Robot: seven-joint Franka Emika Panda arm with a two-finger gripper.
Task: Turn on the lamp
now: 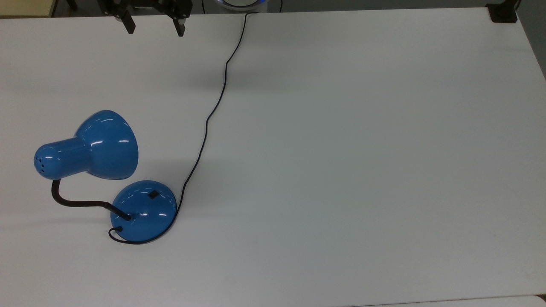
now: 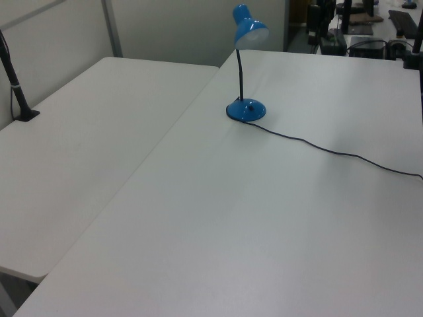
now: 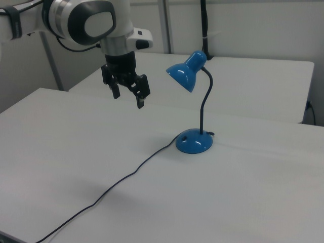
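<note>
There is one blue lamp on a big white table. It has one shade, one black bent neck, one round blue base and one thin black cord. On top of the base sits one small black switch.

In the top view the lamp stands near the left side of the table, toward the bottom edge. The cord loops round the base and runs up the table to the far edge. In the right view the lamp stands upright, with its shade tipped down toward the right view's left. No light shines from the shade.

There is one robot arm with one gripper. Its two black fingers are spread wide apart and hold nothing. In the top view the gripper is at the very top edge, well apart from the lamp. In the right view the gripper hangs in the air above the table, on the right view's left of the shade, with its fingers pointing down.

In the left view the lamp stands far back on the table. A second white table sits beside the first one, on the left view's left. One black post stands on that second table near its edge.
</note>
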